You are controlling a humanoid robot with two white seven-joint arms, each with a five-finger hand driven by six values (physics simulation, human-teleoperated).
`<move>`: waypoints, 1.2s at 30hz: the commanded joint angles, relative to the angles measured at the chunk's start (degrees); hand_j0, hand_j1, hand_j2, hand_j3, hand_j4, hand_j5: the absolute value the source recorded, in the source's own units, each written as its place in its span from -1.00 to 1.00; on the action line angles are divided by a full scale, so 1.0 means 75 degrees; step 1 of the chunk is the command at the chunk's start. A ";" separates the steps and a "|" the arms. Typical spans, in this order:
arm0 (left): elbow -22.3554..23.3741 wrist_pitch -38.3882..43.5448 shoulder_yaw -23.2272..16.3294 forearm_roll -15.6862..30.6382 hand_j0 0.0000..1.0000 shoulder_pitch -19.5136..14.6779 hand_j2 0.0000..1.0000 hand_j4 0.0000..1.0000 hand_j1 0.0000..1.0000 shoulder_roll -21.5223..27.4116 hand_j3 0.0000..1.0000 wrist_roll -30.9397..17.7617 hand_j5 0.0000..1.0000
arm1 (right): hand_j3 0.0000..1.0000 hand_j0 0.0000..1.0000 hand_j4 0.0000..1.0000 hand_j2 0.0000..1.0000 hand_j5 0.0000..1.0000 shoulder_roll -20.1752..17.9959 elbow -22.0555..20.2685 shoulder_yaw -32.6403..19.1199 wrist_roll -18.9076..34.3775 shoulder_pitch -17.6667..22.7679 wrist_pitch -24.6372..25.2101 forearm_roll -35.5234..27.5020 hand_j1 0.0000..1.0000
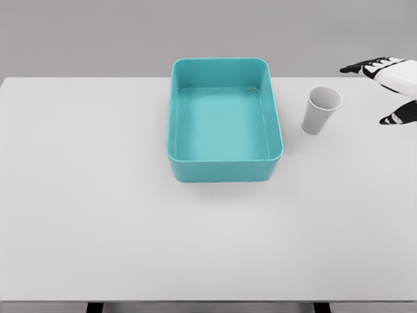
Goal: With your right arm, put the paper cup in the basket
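Note:
A white paper cup (320, 109) stands upright on the white table (98, 215), just right of the basket. The basket (225, 166) is a teal rectangular tub with nothing inside, near the table's middle back. My right hand (374, 91) comes in at the right edge, level with the cup and a short way to its right, not touching it. Its fingers (366, 67) are spread, with the thumb lower down, and nothing is held. The left arm does not show.
The table's far edge runs just behind the basket and the cup. Its front edge lies along the bottom of the picture. A plain grey wall stands behind.

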 commanded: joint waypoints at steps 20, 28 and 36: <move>0.0011 -0.0001 0.0001 -0.0002 1.00 0.0000 1.00 1.00 1.00 0.0001 1.00 0.0000 1.00 | 1.00 1.00 1.00 1.00 1.00 0.1525 0.4641 0.0164 0.1728 -0.0832 0.0285 -0.4444 1.00; -0.0001 -0.0001 0.0001 -0.0002 1.00 0.0000 1.00 1.00 1.00 0.0001 1.00 0.0000 1.00 | 1.00 1.00 1.00 1.00 1.00 0.2451 0.5579 0.0316 0.1728 -0.1102 0.0226 -0.4081 1.00; -0.0001 -0.0001 0.0001 -0.0002 1.00 0.0000 1.00 1.00 1.00 0.0001 1.00 0.0000 1.00 | 1.00 1.00 1.00 1.00 1.00 0.2861 0.5579 0.0422 0.1728 -0.1230 0.0203 -0.4081 1.00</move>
